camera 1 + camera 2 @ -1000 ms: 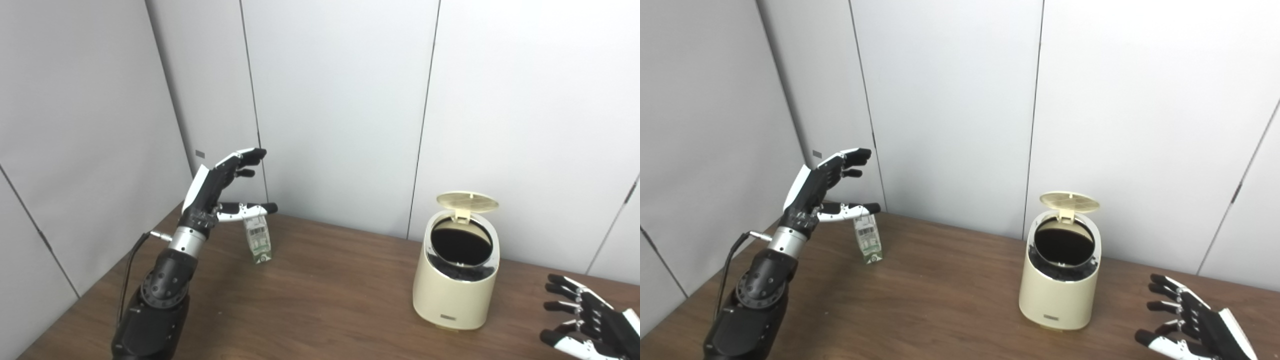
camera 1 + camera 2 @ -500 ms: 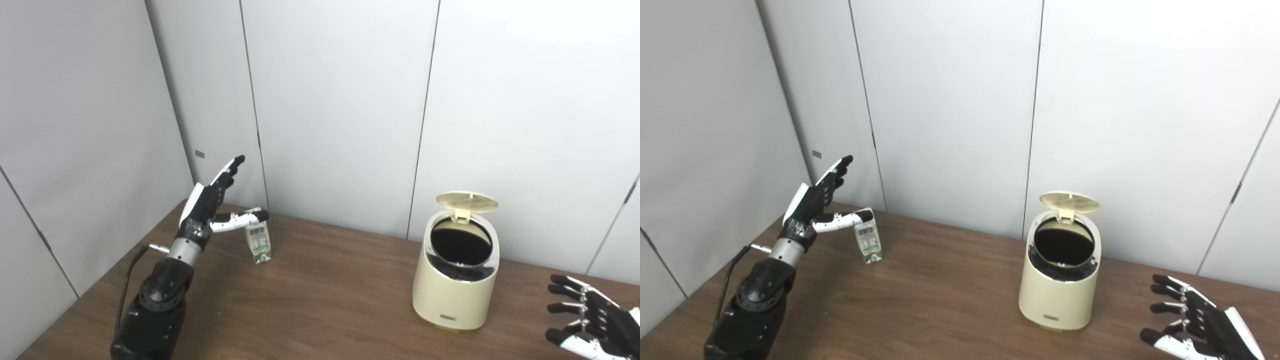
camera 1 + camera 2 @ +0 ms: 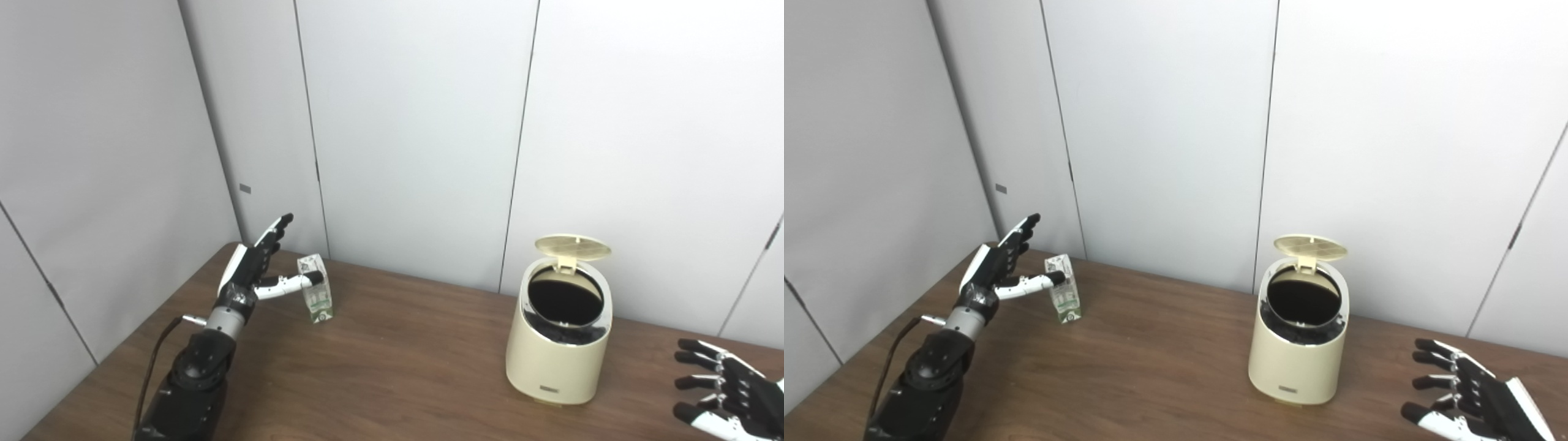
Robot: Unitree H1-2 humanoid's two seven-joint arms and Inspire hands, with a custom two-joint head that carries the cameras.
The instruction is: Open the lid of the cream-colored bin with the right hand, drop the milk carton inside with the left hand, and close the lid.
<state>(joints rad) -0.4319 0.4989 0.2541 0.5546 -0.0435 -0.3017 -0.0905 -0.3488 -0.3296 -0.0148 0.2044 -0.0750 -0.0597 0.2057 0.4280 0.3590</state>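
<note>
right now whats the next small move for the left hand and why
Probably lower the open left hand further and bring it in around the milk carton, before closing. The bin's lid is already up, the carton stands upright on the table, and the hand is open beside it, thumb across its near face, fingers spread, not gripping it.

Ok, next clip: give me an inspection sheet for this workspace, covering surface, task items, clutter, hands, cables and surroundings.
Surface: brown wood-grain table, bare between items.
Bin: cream-colored round bin upright at right, dark inside.
Lid: cream round lid raised on its rear hinge.
Carton: small green-and-white milk carton upright on the table at left, not lifted.
Clutter: nothing seen.
Left hand: open beside the carton, thumb across its front face; contact unclear.
Right hand: open, fingers spread, low at right, apart from the bin.
Cables: black cable along the left forearm.
Surroundings: pale grey wall panels behind the table.
</note>
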